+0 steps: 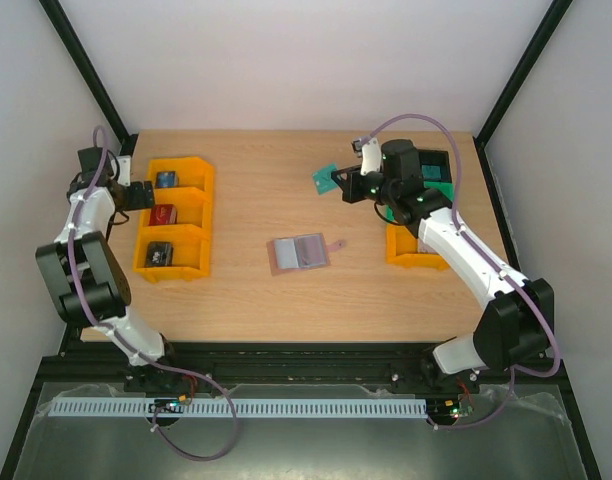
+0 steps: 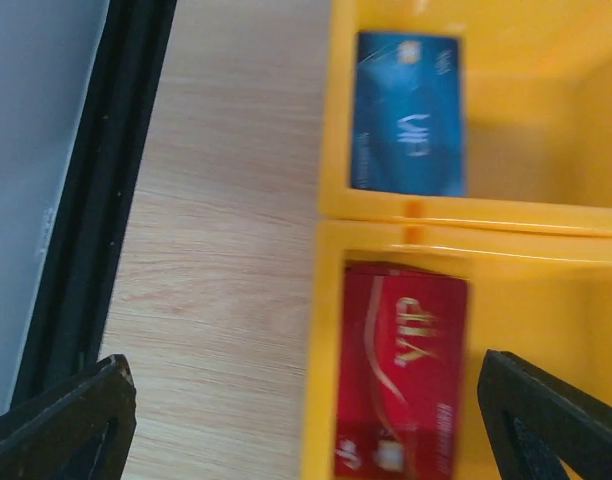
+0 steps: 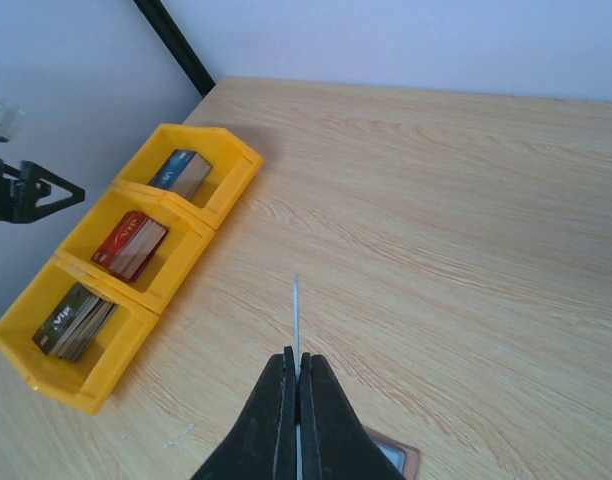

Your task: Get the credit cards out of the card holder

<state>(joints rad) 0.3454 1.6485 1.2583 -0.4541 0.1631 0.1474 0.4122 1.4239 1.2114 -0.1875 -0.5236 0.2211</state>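
Observation:
The card holder [image 1: 301,252] lies open and flat mid-table, pale inside with a brownish-pink rim; one corner [image 3: 396,458] shows under my right fingers. My right gripper [image 1: 342,183] hovers above the table behind it, shut on a teal credit card [image 1: 324,178], seen edge-on as a thin blade [image 3: 296,315] between the pads of the right gripper [image 3: 297,356]. My left gripper [image 2: 306,420] stands wide open and empty over the left wall of the bin row, with a red card [image 2: 406,370] below it and a blue card [image 2: 408,115] in the compartment beyond.
A yellow-orange three-compartment bin [image 1: 200,222] at the left holds the blue card [image 1: 166,180], the red card [image 1: 166,214] and a dark stack [image 1: 159,254]. Under the right arm sit an orange bin [image 1: 401,252] and a green bin [image 1: 441,170]. Black frame posts line both sides.

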